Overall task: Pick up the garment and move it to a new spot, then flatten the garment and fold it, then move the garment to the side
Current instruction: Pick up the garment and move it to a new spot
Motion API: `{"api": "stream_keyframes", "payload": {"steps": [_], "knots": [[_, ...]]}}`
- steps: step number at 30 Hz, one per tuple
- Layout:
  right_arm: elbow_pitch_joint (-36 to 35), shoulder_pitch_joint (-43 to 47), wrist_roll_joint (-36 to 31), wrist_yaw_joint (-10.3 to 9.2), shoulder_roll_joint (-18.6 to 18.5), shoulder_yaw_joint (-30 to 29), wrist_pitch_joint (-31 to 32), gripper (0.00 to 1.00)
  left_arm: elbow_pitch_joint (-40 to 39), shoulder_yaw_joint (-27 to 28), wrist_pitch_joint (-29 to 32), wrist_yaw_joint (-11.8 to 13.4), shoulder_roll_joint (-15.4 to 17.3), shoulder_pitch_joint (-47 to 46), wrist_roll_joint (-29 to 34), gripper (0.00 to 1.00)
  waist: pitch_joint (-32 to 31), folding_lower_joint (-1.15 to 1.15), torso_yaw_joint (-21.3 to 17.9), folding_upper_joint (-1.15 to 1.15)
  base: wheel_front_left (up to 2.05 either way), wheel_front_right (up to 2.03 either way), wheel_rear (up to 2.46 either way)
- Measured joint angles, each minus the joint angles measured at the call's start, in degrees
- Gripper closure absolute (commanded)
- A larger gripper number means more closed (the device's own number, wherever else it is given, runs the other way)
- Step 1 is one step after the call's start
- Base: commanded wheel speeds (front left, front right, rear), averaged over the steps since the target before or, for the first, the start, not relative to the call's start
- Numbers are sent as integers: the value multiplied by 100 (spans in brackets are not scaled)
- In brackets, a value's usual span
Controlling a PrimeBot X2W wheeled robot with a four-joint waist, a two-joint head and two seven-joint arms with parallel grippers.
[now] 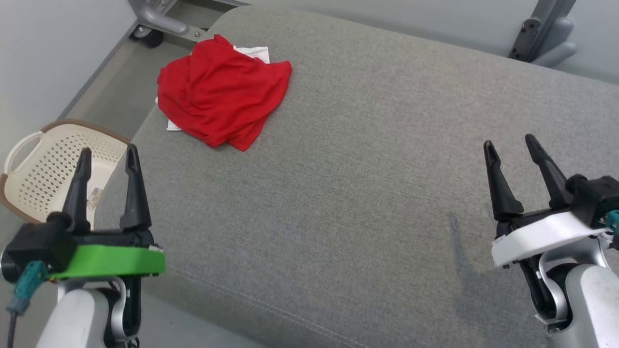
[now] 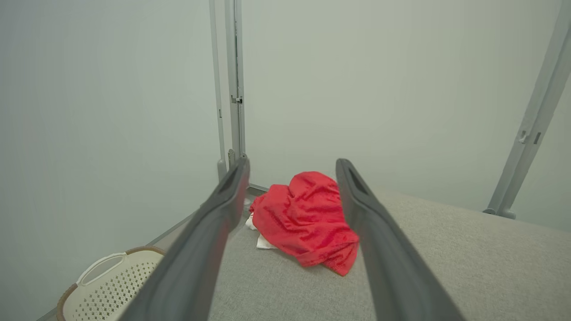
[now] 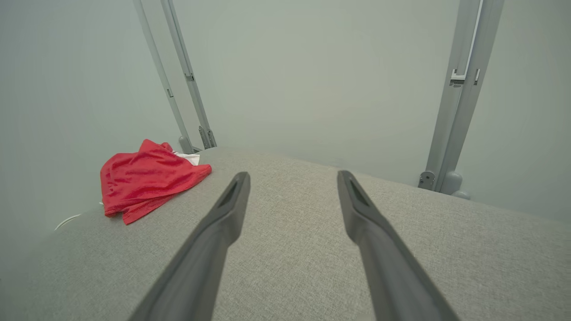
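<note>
A crumpled red garment (image 1: 220, 94) with a white part showing under it lies at the far left corner of the grey padded surface (image 1: 367, 159). The left wrist view has the garment (image 2: 305, 218) straight ahead between the fingers, some way off. It lies off to the left (image 3: 145, 178) in the right wrist view. My left gripper (image 1: 107, 157) hangs open at the surface's near left edge, well short of the garment, with nothing in it. My right gripper (image 1: 511, 146) is open and empty over the near right part of the surface.
A cream perforated laundry basket (image 1: 46, 164) with a brown rim stands on the floor left of the surface, also seen as the basket (image 2: 111, 285) in the left wrist view. Grey metal frame posts (image 1: 537, 34) rise behind the surface against pale walls.
</note>
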Motion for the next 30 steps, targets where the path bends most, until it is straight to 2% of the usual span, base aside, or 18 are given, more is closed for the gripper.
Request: {"api": "stream_keyframes", "payload": {"steps": [5, 9, 10, 19, 23, 28, 29, 30], "knots": [[-313, -359, -108, -1, -112, 55, 240, 0, 233, 189, -11, -188, -9, -777, -8, 0, 393, 0, -174, 0, 0, 0, 0], [-491, -580, -170, -1, -160, 57, 339, 0, 916, 220, -25, -476, -7, -1472, -90, 0, 770, 0, -395, 0, 0, 0, 0], [-491, -580, -170, -1, -160, 57, 339, 0, 916, 220, -25, -476, -7, -1472, -90, 0, 770, 0, -395, 0, 0, 0, 0], [-560, -894, -227, -1, -104, 155, 302, 0, 3398, -14, 159, -1076, -8, -2669, -316, 0, 1536, 0, -1066, 0, 0, 0, 0], [-553, -959, -255, -1, -93, 148, 255, 0, 4324, -183, 171, -1226, -44, -3021, -420, 0, 1854, 0, -1317, 0, 0, 0, 0], [-489, -1014, -259, -1, -87, 145, 204, 0, 5126, -409, 122, -1281, -25, -3367, -494, 0, 2156, 0, -1571, 0, 0, 0, 0], [-476, -1019, -259, -1, -78, 145, 202, 0, 5239, -445, 102, -1283, 9, -3439, -498, 9, 2197, 0, -1612, 0, 0, 0, 0], [-435, -1044, -258, -1, -66, 156, 177, 0, 5409, -506, 46, -1299, 85, -3566, -493, 100, 2261, 0, -1681, 0, 0, 0, 0]]}}
